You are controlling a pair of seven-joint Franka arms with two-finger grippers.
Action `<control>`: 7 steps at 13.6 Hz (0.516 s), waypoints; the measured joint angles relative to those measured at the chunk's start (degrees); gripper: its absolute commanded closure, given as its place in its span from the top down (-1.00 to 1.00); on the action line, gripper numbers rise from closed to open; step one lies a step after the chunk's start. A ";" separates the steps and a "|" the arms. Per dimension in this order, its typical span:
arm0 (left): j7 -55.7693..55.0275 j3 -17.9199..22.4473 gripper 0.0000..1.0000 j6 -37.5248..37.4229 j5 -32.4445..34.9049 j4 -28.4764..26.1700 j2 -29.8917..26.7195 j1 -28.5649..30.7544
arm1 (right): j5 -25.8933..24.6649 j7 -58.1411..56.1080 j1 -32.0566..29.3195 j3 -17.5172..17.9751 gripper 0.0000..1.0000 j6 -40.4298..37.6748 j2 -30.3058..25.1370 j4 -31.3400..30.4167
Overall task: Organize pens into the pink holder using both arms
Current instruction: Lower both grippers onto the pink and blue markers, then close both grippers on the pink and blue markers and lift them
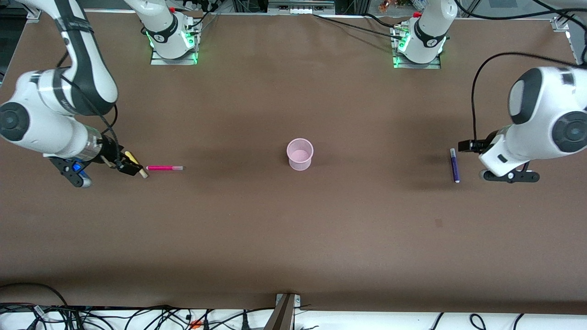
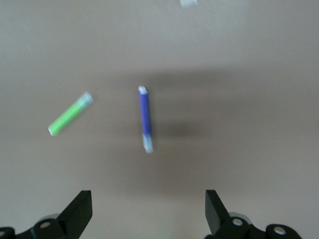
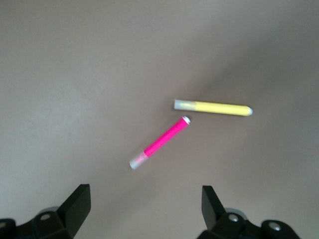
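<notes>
The pink holder (image 1: 300, 154) stands upright in the middle of the table and looks empty. A magenta pen (image 1: 164, 168) and a yellow pen (image 1: 136, 163) lie toward the right arm's end. My right gripper (image 1: 130, 166) hangs open and empty over the yellow pen. Its wrist view shows the yellow pen (image 3: 213, 107) and the magenta pen (image 3: 160, 143) ahead of my open right gripper (image 3: 144, 211). A purple pen (image 1: 454, 165) lies toward the left arm's end. My left gripper (image 1: 468, 145) is open and empty beside it. Its wrist view shows the purple pen (image 2: 145, 118), a green pen (image 2: 70, 114) and my left gripper (image 2: 148, 214).
The brown table (image 1: 293, 238) is bare between the holder and the pens. Both arm bases (image 1: 172, 36) stand at the table's edge farthest from the front camera. Cables lie off the table's near edge. The left arm hides the green pen in the front view.
</notes>
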 measured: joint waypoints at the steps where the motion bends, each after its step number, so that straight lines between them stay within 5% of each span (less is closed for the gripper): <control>1: 0.00 0.01 1.00 5.74 1.15 -3.36 0.01 0.25 | 0.00 0.15 0.00 -0.08 0.97 3.71 -0.08 -2.64; 7: 0.99 0.06 1.00 37.58 1.71 -21.46 3.09 4.50 | 0.00 2.37 -0.04 -2.29 0.98 22.82 -0.03 -16.28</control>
